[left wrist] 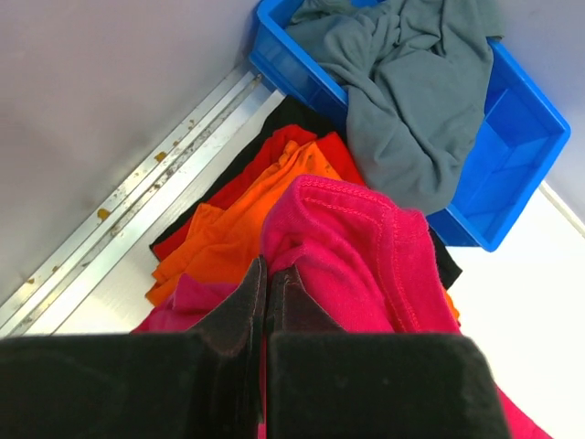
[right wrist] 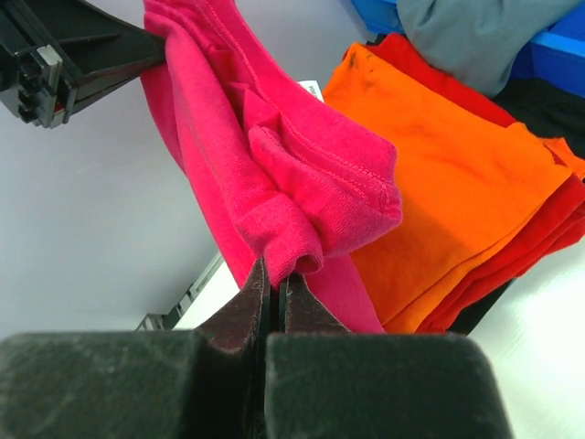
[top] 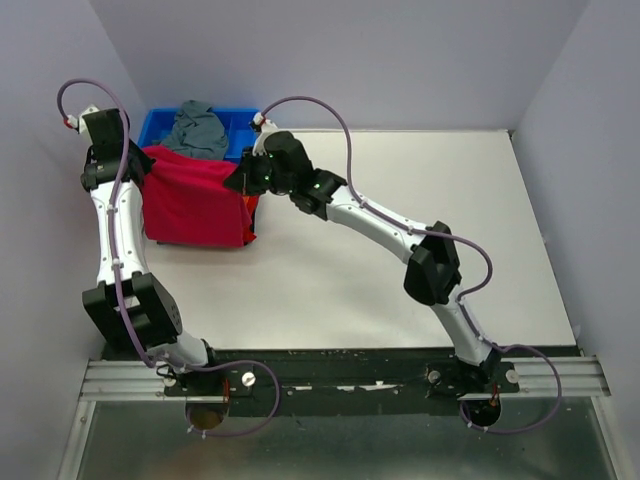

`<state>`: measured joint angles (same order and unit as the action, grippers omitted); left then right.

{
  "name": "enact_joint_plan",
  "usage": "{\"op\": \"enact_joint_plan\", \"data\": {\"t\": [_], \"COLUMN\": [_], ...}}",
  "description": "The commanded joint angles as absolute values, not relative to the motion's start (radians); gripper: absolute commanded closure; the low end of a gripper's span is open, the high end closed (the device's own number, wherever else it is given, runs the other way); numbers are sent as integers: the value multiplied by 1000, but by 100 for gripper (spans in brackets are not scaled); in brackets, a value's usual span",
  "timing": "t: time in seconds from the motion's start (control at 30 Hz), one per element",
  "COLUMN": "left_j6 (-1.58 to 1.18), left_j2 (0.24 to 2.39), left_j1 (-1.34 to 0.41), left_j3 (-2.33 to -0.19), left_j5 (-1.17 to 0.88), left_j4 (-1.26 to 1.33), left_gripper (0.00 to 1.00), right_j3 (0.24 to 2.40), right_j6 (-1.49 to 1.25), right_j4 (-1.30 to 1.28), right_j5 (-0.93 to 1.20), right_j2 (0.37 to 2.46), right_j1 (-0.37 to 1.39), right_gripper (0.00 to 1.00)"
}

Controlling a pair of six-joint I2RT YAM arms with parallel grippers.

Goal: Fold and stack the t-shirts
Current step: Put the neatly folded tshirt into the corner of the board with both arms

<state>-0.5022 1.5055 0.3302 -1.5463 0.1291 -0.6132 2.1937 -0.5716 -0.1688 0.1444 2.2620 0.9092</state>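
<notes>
**Holding the crimson-pink cloth t-shirt (top: 195, 205) by its top edge between two claws**

Top view: a flat white tabletop (top: 400, 250) sits between plain pale grey walls (top: 350, 50). A rectangular blue plastic bin (top: 160, 125) stands in the far left corner with a crumpled grey cloth (top: 197, 128) in it. The left arm rises along the left wall and bends inward. The right arm stretches diagonally across the table to the same corner. The shirt hangs spread between the left claw (top: 143, 158) and the right claw (top: 243, 180), just in front of the bin. The left claw's tips seem partly hidden here.

Left wrist view: the left claw's fingers are pressed together, pinching a fold of the pink shirt. Below lies a stack of folded bright orange t-shirts (left wrist: 238, 229) on a red cloth (left wrist: 274, 146) and a black cloth (left wrist: 292, 114), beside the bin. An aluminium rail (left wrist: 137, 210) runs along the foot of the wall.

Right wrist view: the right claw's fingers are likewise closed on a bunched hem of the pink shirt. The cloth runs up to the left claw, which grips its other end. The orange stack lies on the table behind, with red edges showing beneath it.
</notes>
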Motion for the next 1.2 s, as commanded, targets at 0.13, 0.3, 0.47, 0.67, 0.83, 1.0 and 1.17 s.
{"op": "enact_joint_plan", "data": {"t": [0.13,0.3,0.47,0.67,0.83,1.0,1.17], "left_j6": [-511,-540,-575,-512,-534,-604,-652], "left_j2": [1689,1790,1965,2008,1875,1651,1425], "left_j1": [347,348,344,308,305,275,146], "left_j3": [-1707,-1723,-1871,-2112,-2028,-1719,-1427], "left_j5": [88,37,-34,-18,-34,-198,-256], "left_j4": [-557,-511,-610,-755,-753,-609,-413], "left_gripper": [100,100,23,12,24,27,22], "right_j3": [2336,2376,2473,2272,2117,1829,1461], "right_j6": [-638,-742,-802,-717,-646,-548,-512], "right_j4": [-173,-100,-94,-60,-57,32,150], "right_j5": [141,213,227,184,170,225,161], "right_j2": [2387,2492,2605,2438,2294,2085,1789], "right_j1": [848,802,778,769,769,769,756], "right_gripper": [99,99,18,18,34,27,9]}}
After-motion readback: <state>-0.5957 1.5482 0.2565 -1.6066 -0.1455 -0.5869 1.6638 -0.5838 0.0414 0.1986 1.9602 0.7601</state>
